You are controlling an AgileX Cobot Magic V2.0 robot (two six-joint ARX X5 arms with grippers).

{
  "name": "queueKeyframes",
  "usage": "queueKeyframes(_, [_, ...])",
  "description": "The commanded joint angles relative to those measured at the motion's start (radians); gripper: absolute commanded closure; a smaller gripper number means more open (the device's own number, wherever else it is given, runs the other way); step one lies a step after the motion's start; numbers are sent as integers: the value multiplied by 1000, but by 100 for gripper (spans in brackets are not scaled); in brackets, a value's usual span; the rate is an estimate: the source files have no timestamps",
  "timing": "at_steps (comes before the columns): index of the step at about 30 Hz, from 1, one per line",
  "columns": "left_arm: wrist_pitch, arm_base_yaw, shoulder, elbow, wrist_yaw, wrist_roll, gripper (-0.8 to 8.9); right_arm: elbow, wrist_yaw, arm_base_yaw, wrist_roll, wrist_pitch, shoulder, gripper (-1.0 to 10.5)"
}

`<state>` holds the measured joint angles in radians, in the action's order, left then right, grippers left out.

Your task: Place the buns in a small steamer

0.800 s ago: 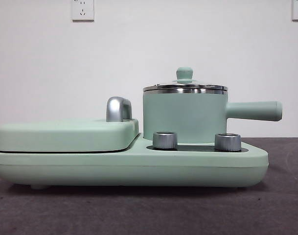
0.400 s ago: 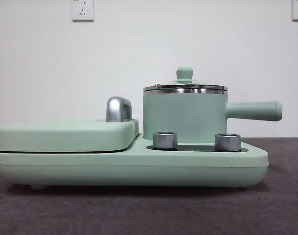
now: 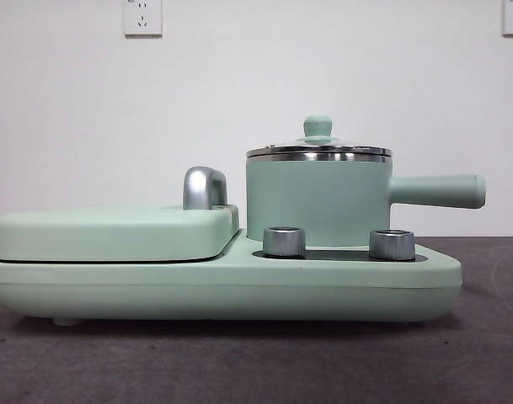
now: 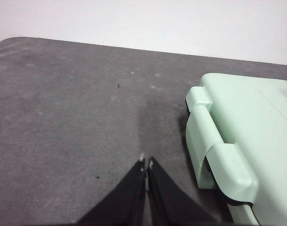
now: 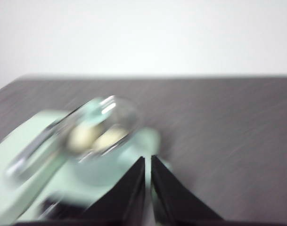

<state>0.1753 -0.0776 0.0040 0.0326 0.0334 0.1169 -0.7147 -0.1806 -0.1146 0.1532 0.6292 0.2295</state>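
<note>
The buns [image 5: 97,137] show only in the blurred right wrist view, as two pale cream shapes under the glass lid [image 5: 75,136] of the small steamer [image 3: 318,198]; they appear to lie inside the pot already, though the smear hides which is which. I judge them soft and light, easily dented, so any hold should be gentle and across the widest part, not pinching the pleats. The lid looks rigid, breakable and slick at its steel rim; its green knob [image 3: 317,127] is the natural place to take it.

Nearest, the right gripper [image 5: 147,162] hangs to the right of the pot with its jaws pressed nearly together and nothing between them. The left gripper [image 4: 146,165] is likewise closed and empty, over bare table [image 4: 63,117] just beside the corner of the flat hinged lid section [image 4: 247,132].

In the front view, two steel dials [image 3: 284,241] stand at the front of the mint-green base [image 3: 222,290]; behind them the steamer sits upright with its lid on and its straight handle [image 3: 437,190] pointing sideways. Beside it lies the flat section with a steel handle.

The table is dark grey, matte, cloth-like and faintly speckled. Beyond it is a plain white wall with two sockets [image 3: 142,17] high up
</note>
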Motion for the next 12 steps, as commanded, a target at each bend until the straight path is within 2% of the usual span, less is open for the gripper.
queueKeyframes(1, [-14, 0, -1, -19, 5, 1, 805, 150, 18, 69, -9, -205, -55, 928])
queueKeyframes(6, [-14, 0, -1, -19, 5, 1, 805, 422, 29, 149, -9, -437, -159, 928])
queueKeyframes(12, [-14, 0, -1, -19, 5, 1, 805, 594, 117, 159, -13, -472, -226, 928])
